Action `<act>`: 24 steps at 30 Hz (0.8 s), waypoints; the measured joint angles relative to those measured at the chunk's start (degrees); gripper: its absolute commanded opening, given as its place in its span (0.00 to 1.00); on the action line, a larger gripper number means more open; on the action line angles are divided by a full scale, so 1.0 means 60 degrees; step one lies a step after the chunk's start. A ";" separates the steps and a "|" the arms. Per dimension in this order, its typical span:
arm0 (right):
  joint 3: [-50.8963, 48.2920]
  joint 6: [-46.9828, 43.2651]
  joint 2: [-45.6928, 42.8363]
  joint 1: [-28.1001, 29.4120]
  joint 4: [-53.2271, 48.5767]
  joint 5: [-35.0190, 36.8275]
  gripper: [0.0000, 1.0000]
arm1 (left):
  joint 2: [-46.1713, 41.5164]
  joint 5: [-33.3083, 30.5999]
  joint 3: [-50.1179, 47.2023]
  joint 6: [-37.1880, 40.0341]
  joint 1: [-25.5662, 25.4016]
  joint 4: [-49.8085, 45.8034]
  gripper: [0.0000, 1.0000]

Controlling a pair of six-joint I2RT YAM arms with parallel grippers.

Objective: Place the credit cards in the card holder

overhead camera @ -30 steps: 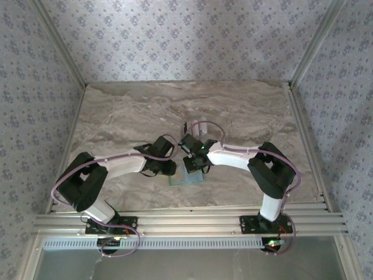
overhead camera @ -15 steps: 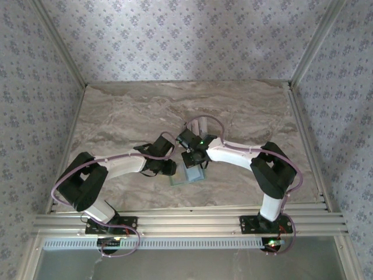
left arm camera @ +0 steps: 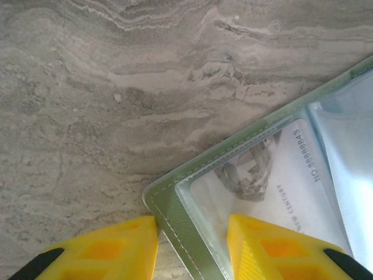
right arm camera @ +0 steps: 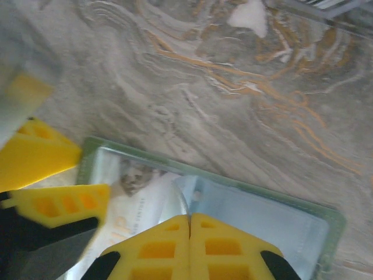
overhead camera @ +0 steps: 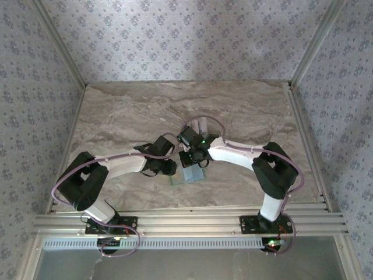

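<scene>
- Holder lies flat on the desk, near-centre, between the two arms. Left hand is at its left edge, right hand over its far part.
- Left hand: fingers apart, gripping nothing. They straddle the holder's corner, one finger over bare desk, the other over the clear pocket.
- Right hand: fingers closed tip to tip above the pocket area. Cannot tell if a card is pinched between them.
- Holder look: matte sage-green rim with a stitched seam, rounded corner, glossy clear pockets inside. It appears to be opened out flat.
- One pale card already sits under the clear film, with printed number and lettering legible. It also shows in the right wrist view, beside the left hand.
- Risk 1: the holder is light and thin. Any sideways push from the right hand could slide it if the left hand's hold-down is weak.
- Risk 2: the pocket film looks limp and glossy. A card edge could ride over the film instead of under it.
- Risk 3: the two hands are close together, so a collision is likely if either one shifts toward the other.
</scene>
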 measured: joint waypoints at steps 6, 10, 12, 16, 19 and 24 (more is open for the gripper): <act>-0.0419 0.0248 -0.0040 -0.0299 0.0732 -0.1151 0.22 | 0.0000 0.0117 0.0000 -0.0004 0.0069 -0.0004 0.37; -0.0714 0.0528 -0.0040 -0.0412 0.1224 -0.1810 0.28 | -0.0018 0.0313 -0.0036 -0.0044 0.0197 0.0051 0.37; -0.0878 0.0645 -0.0040 -0.0455 0.1483 -0.2091 0.28 | -0.0058 0.0484 -0.0113 -0.0084 0.0310 0.0146 0.37; -0.1082 0.0863 -0.0040 -0.0499 0.1759 -0.2444 0.36 | -0.0200 0.0805 -0.0350 -0.0189 0.0506 0.0448 0.37; -0.1129 0.0951 -0.0040 -0.0499 0.1963 -0.2670 0.37 | -0.0302 0.0984 -0.0510 -0.0280 0.0623 0.0648 0.38; -0.1140 0.1089 -0.0040 -0.0499 0.2149 -0.2830 0.44 | -0.0477 0.1235 -0.0772 -0.0430 0.0794 0.0947 0.39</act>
